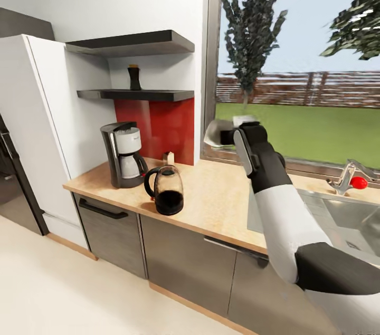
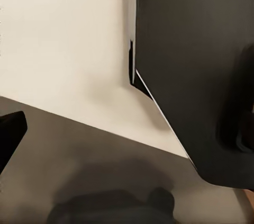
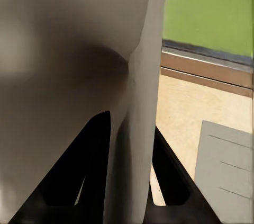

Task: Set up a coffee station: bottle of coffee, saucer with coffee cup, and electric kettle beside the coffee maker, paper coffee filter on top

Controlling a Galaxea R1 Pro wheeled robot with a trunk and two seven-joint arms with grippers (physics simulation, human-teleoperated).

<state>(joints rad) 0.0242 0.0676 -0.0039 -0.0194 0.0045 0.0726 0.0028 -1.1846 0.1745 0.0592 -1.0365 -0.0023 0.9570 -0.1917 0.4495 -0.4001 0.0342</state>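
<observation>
- The right arm reaches forward over the countertop (image 1: 221,203), with the right gripper (image 1: 228,134) raised in front of the window frame (image 1: 211,55).
- In the right wrist view the two dark fingers (image 3: 95,166) sit closed tight against a thin whitish object (image 3: 79,49), a curved pale piece that looks like the paper coffee filter; in the head view it shows as a pale rounded shape (image 1: 215,133) at the gripper tip, well above the counter.
- The coffee maker (image 1: 125,154) stands near the left end of the countertop, close to the fridge (image 1: 37,129).
- The kettle (image 1: 166,190) stands just beside the coffee maker, close to the front edge of the countertop.
- A small object (image 1: 169,158) sits at the back edge against the red backsplash (image 1: 158,124); what it is cannot be told.
- The coffee bottle (image 1: 135,77) stands upright on the lower shelf (image 1: 137,95), above the coffee maker.
- Bare countertop runs from the kettle to the sink (image 1: 338,219), which fills the right end, with a faucet (image 1: 348,174) at its back edge.
- The left wrist view shows a pale surface and a dark panel (image 2: 196,60); whether the left gripper is open or closed cannot be told.
</observation>
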